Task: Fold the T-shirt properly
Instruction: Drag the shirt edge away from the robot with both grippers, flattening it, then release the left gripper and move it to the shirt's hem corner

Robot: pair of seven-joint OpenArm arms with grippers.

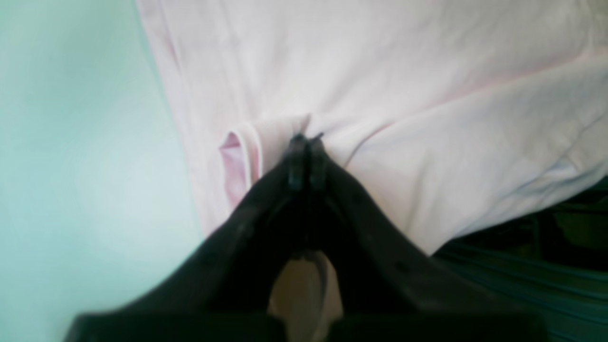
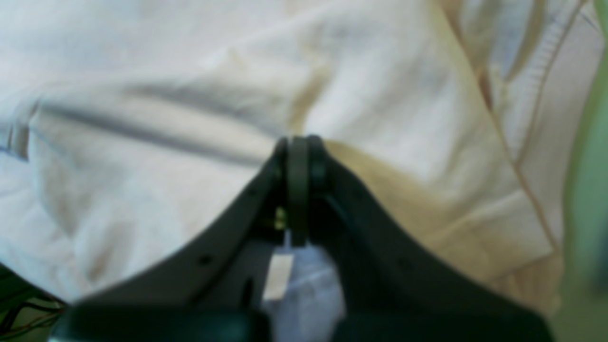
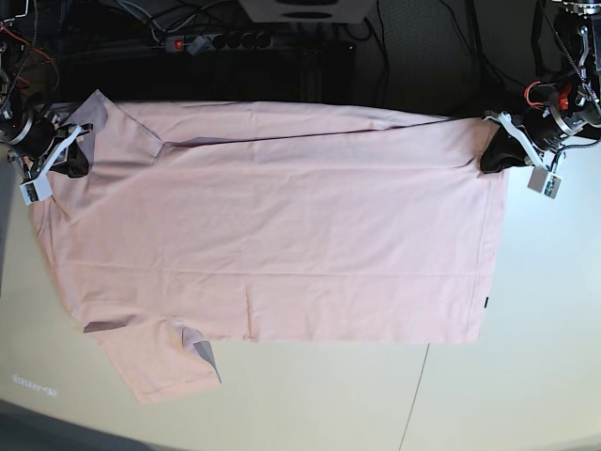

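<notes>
The T-shirt (image 3: 272, 225) lies flat, long axis left-to-right across the frame's middle; the right gripper (image 3: 77, 158) at upper left and the left gripper (image 3: 490, 155) at upper right each pinch its top edge, jaws closed.

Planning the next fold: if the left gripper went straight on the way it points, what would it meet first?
More of the pale pink cotton T-shirt that the left gripper already pinches; depth beyond is unclear.
</notes>
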